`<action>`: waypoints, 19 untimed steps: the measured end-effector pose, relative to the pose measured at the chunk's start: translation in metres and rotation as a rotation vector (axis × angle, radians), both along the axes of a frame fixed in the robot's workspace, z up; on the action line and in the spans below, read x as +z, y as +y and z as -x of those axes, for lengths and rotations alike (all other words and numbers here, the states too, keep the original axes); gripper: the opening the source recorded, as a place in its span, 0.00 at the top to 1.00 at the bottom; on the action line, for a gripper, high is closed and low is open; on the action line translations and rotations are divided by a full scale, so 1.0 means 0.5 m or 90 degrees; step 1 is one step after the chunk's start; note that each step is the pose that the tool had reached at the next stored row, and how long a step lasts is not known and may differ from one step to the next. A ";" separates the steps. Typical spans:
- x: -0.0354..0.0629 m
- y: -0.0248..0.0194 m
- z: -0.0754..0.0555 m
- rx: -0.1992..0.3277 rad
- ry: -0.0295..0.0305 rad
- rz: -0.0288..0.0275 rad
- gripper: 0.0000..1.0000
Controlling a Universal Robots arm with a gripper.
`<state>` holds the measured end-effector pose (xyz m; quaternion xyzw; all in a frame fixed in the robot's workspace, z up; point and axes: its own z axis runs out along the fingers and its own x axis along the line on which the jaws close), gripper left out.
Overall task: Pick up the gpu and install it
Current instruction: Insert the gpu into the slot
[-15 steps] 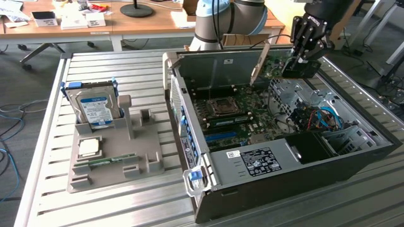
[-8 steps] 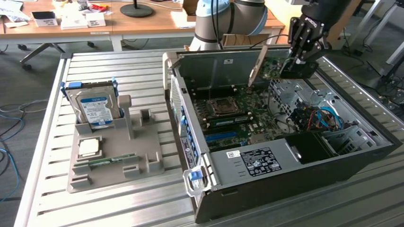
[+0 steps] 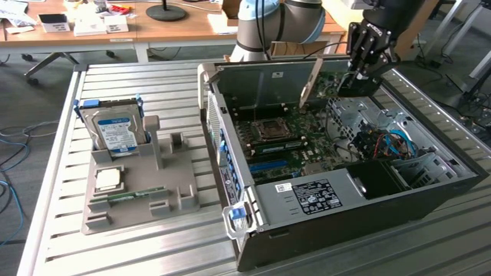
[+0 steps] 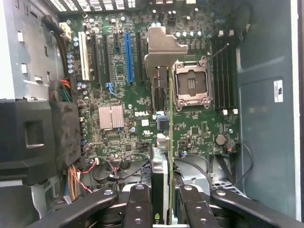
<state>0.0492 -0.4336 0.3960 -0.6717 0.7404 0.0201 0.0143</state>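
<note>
My gripper [image 3: 360, 76] hangs over the far side of the open computer case [image 3: 345, 195], shut on the gpu [image 3: 355, 87]. The card's silver end bracket [image 3: 311, 83] slants down toward the motherboard [image 3: 288, 146]. In the wrist view the gpu [image 4: 165, 142] shows edge-on between my two black fingers [image 4: 137, 209], with its bracket [image 4: 161, 47] farthest from me. It is held above the board, beside the CPU socket [image 4: 191, 85] and apart from the blue slot [image 4: 128, 57] and the black slots next to it.
A grey parts holder [image 3: 176, 195] on the slatted metal table [image 3: 54, 230] carries a silver hard drive [image 3: 115, 129], a CPU chip [image 3: 107, 179] and a memory stick [image 3: 134, 195]. Cables [image 3: 391, 144] and a black duct [image 4: 42, 137] crowd one side of the case.
</note>
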 end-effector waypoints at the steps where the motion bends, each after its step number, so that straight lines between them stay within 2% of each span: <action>1: -0.001 0.0000 0.002 0.000 0.0000 0.0000 0.73; 6: -0.001 -0.0001 0.003 0.001 0.0001 -0.0003 0.73; 8: -0.004 -0.0002 0.007 0.001 -0.0007 -0.0044 0.73; 11: -0.010 -0.0007 0.017 0.002 -0.0023 -0.0070 0.73; 17: -0.023 -0.0024 0.035 0.005 -0.0050 -0.0105 0.73; 19: -0.024 -0.0024 0.036 0.007 -0.0051 -0.0104 0.73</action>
